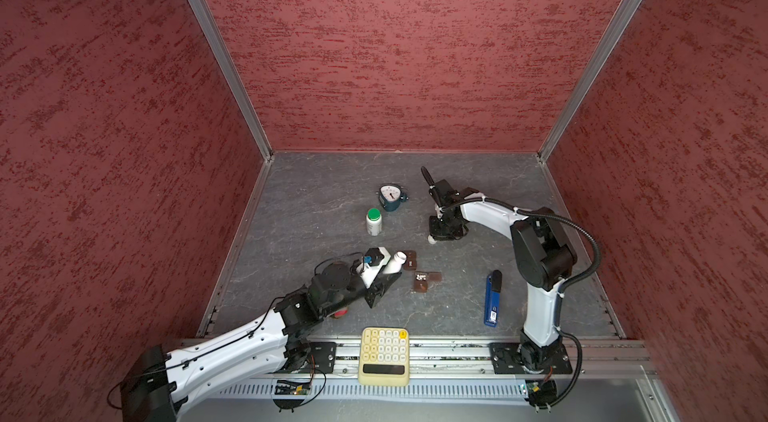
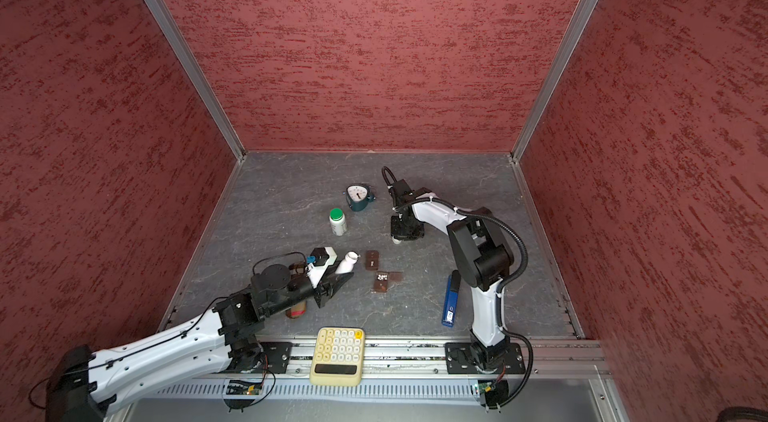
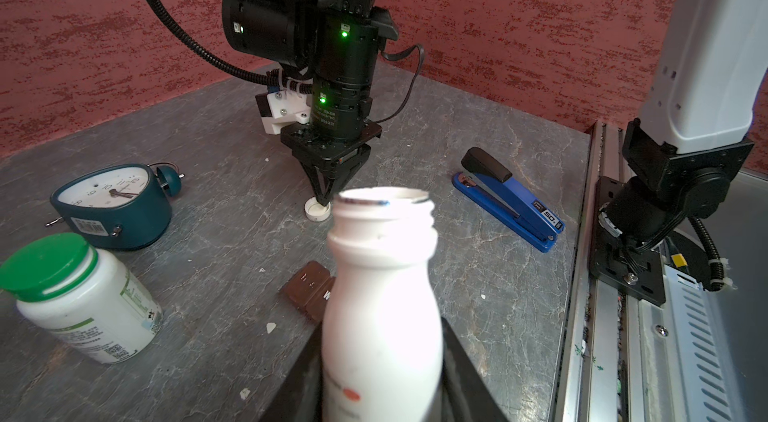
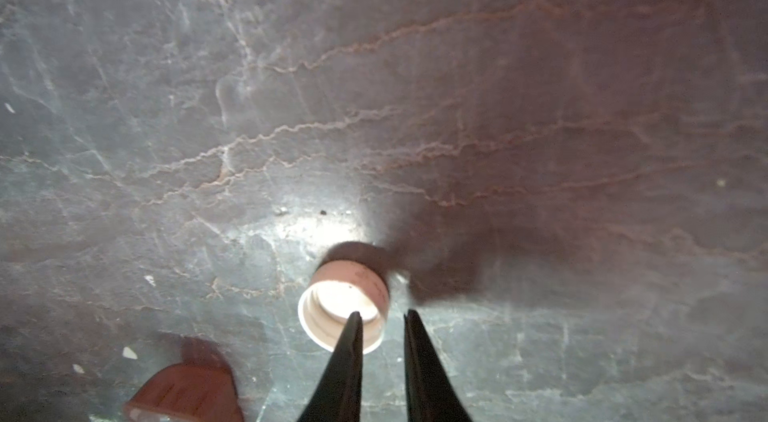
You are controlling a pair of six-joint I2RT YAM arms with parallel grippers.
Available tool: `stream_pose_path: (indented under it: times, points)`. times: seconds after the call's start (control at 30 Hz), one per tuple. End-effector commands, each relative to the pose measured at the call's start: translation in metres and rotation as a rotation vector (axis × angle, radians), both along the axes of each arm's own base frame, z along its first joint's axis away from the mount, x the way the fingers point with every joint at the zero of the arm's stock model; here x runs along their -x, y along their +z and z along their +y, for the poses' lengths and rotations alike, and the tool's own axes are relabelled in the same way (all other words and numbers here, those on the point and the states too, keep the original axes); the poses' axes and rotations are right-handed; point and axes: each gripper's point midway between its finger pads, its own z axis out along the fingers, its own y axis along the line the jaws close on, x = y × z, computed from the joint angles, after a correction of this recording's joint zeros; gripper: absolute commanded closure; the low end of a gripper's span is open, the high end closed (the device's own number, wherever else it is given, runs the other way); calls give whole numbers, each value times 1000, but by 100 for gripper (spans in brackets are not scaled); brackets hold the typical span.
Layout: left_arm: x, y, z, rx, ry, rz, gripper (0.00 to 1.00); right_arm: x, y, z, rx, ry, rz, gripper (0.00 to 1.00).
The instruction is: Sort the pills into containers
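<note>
Two dark brown containers lie mid-table, also seen in the other top view. White pills show in an open cell of the nearer one. My left gripper is shut on an uncapped white bottle, tilted with its mouth toward the containers. My right gripper points straight down at the table with its jaws slightly open. The rim of an upturned white cap resting on the table lies between its fingertips. The cap sits behind the containers.
A green-capped white bottle and a teal clock stand at the back left. A blue stapler lies to the right, beside the right arm. A yellow calculator sits on the front rail. A brown jar lies under the left arm.
</note>
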Motion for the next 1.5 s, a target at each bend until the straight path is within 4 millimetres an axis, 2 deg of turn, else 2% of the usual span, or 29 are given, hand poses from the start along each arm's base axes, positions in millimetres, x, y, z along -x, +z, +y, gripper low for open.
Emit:
stream_pose_path:
  times: [0.0,0.17,0.67,1.27,1.47]
  points:
    - [0,12,-1,12,-9,-24,100,-9,10,-4,18,3,-28,78]
    - [0,12,-1,10,-8,-24,100,-13,20,0,-3,1,-51,84]
    - [-1,10,-1,5,-5,-18,100,-12,11,-6,0,-7,-36,97]
    - [-2,6,-1,0,-4,-11,100,-7,1,0,-35,11,-3,95]
    - [-2,6,-1,1,-3,-11,100,-5,-2,0,-33,16,8,98]
